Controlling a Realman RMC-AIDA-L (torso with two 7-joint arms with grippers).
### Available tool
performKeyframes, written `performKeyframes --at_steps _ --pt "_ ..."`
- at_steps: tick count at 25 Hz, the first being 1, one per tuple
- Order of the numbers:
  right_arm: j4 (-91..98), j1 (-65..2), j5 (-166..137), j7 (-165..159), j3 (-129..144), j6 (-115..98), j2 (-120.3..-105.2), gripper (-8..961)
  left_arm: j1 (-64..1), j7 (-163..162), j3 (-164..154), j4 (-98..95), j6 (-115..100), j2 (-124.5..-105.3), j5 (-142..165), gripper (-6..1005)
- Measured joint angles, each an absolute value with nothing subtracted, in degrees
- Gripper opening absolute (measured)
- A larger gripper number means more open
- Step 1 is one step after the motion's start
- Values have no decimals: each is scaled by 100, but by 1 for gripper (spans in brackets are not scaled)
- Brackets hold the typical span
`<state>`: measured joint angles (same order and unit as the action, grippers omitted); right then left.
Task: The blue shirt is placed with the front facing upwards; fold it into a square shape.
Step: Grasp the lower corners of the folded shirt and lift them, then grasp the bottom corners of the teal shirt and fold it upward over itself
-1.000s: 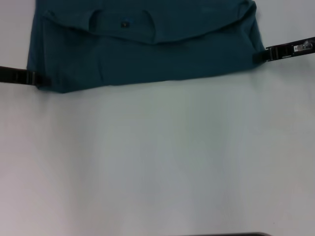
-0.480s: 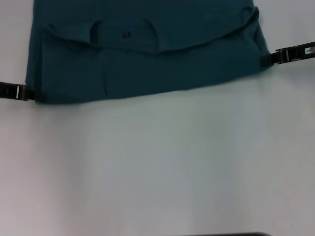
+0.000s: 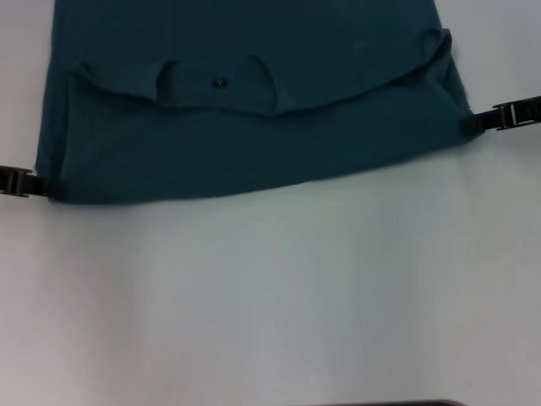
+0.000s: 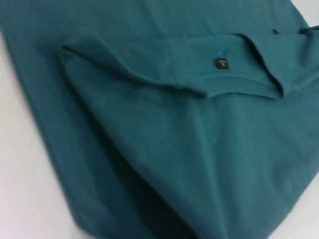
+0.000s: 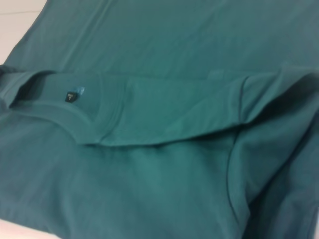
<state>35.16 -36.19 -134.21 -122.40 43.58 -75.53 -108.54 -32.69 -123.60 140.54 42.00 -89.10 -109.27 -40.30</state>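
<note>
blue shirt [image 3: 254,127] folded over on white table [image 3: 279,296], far part cut off by frame | black neck label [image 4: 222,63] at collar, print unreadable; no chest lettering visible | left gripper [image 3: 34,183] pinches left fold corner | right gripper [image 3: 478,121] pinches right corner, arms mostly out of frame

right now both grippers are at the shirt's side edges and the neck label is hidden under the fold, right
Not quite. The neck label is exposed, lying on top of the shirt, as the head view shows. The left gripper and right gripper are indeed at its side edges.
</note>
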Motion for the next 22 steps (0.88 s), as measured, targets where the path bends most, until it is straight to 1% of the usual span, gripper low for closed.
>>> performKeyframes --at_steps 15,22 --pt "3569 -3513 -13423 -12001 4113 -7932 -10828 46 -3163 -12307 14190 4214 -9333 -10898 -4027 0" --pt "3569 -3460 -13419 -11820 3921 -8260 -10828 49 -3132 -12112 14366 4259 -9772 -10943 -4043 0"
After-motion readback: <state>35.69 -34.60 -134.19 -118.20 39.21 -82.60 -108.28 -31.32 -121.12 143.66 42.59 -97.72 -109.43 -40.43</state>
